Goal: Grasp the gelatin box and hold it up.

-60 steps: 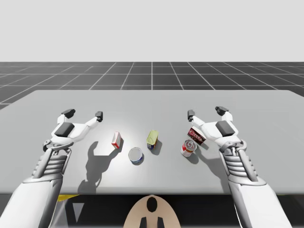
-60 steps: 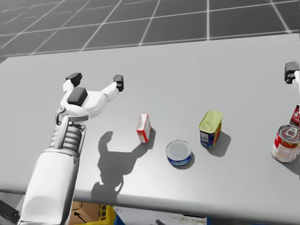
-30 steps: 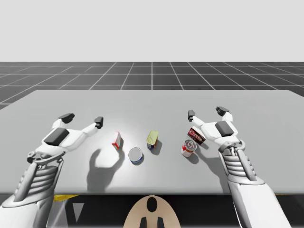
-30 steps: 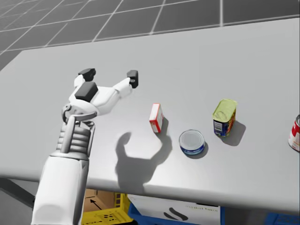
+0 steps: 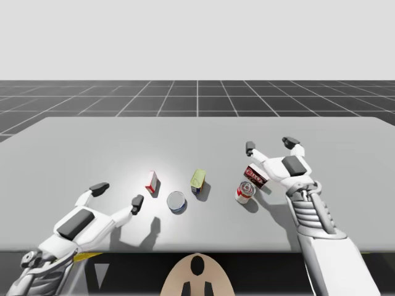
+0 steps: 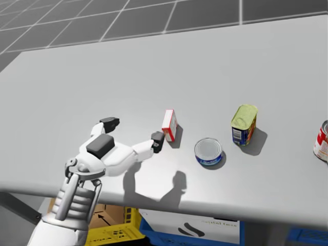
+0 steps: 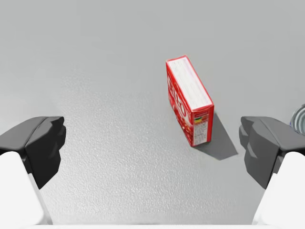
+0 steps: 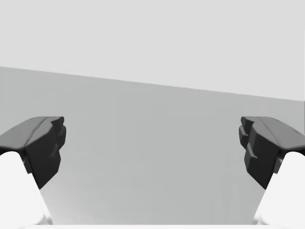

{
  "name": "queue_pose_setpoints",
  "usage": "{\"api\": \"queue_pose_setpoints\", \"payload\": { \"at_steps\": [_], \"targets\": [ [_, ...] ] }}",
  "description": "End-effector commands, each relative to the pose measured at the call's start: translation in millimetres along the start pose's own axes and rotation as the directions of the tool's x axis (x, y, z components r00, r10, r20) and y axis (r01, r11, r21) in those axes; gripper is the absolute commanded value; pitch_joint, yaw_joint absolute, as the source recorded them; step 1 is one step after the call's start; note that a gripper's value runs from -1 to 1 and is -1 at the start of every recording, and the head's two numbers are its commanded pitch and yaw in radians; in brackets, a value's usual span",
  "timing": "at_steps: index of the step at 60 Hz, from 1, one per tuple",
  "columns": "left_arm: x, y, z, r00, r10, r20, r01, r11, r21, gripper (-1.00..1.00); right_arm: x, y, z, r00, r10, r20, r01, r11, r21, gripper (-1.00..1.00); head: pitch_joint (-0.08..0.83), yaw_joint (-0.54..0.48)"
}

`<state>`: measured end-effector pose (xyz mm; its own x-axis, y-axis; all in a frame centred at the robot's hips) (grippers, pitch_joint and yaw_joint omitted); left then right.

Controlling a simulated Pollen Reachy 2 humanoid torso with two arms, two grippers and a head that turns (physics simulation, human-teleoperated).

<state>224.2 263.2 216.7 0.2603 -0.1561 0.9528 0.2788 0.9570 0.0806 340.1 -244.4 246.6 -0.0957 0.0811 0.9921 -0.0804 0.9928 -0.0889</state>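
Left wrist view: small red-and-white cardboard gelatin box [image 7: 189, 106] ahead of left gripper [image 7: 152, 145], spread, no contact.
Right gripper [image 5: 268, 145]: spread, well apart from box.
Remaining: grasp, lift.

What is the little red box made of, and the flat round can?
The red box looks like thin cardboard, matte: flat printed faces, sharp edges. The flat round can seems to be metal: pale shiny lid with a raised rim, blue side.

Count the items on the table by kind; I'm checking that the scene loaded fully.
Boxes: 1 (red box)
Cans: 3 (flat blue can, yellow-topped can, red-and-white can)
Dark red item, kind unclear: 1
Total: 5
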Motion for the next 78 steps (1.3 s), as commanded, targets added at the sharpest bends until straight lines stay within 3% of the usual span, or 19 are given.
{"api": "queue_pose_setpoints", "payload": {
  "at_steps": [1,14,35,42,55,56,57,59,61,68,78],
  "targets": [
    [-24.4,-12.3,-3.4,0.999,0.008,-0.051,-0.010,0.999,-0.036,-1.00,1.2,-1.2,0.1,1.000,-0.005,0.006,0.005,1.000,0.001,-1.00,0.671,0.32],
    [-39.7,-19.9,-33.0,0.997,0.003,-0.073,-0.005,1.000,-0.031,-1.00,3.9,-3.5,0.8,1.000,-0.011,0.022,0.011,1.000,-0.006,-1.00,0.670,0.32],
    [-29.8,-29.1,-81.9,0.994,0.035,-0.103,-0.034,0.999,0.006,-1.00,7.3,-5.1,2.0,0.999,-0.022,0.038,0.022,1.000,-0.019,-1.00,0.668,0.33],
    [-25.6,-29.6,-97.1,0.991,0.070,-0.110,-0.067,0.997,0.033,-1.00,8.1,-5.2,2.2,0.999,-0.024,0.042,0.025,0.999,-0.022,-1.00,0.669,0.33],
    [-24.5,-35.5,-111.1,0.990,0.069,-0.124,-0.063,0.997,0.047,-1.00,10.2,-6.2,3.2,0.998,-0.025,0.052,0.026,0.999,-0.025,-1.00,0.668,0.32],
    [-24.9,-36.2,-111.0,0.990,0.064,-0.123,-0.059,0.997,0.047,-0.97,10.3,-6.3,3.3,0.998,-0.025,0.052,0.027,0.999,-0.025,-1.00,0.668,0.32],
    [-25.2,-37.0,-110.5,0.990,0.063,-0.122,-0.058,0.997,0.049,-0.62,10.5,-6.4,3.3,0.998,-0.025,0.053,0.026,0.999,-0.026,-1.00,0.668,0.32],
    [-25.8,-38.1,-109.7,0.991,0.060,-0.119,-0.055,0.997,0.051,-0.20,10.7,-6.7,3.3,0.998,-0.024,0.054,0.026,0.999,-0.027,-1.00,0.667,0.32],
    [-26.1,-39.1,-107.7,0.991,0.058,-0.117,-0.053,0.997,0.051,0.85,11.0,-6.6,3.6,0.998,-0.025,0.055,0.026,0.999,-0.028,-1.00,0.666,0.33],
    [-27.2,-42.2,-103.2,0.994,0.038,-0.105,-0.033,0.998,0.051,0.99,11.5,-6.8,4.2,0.998,-0.026,0.057,0.028,0.999,-0.031,-1.00,0.653,0.33],
    [-28.6,-44.8,-101.4,0.996,-0.001,-0.091,0.006,0.998,0.064,1.00,11.7,-7.2,4.6,0.998,-0.025,0.057,0.027,0.999,-0.034,-1.00,0.563,0.33]
  ]
}}
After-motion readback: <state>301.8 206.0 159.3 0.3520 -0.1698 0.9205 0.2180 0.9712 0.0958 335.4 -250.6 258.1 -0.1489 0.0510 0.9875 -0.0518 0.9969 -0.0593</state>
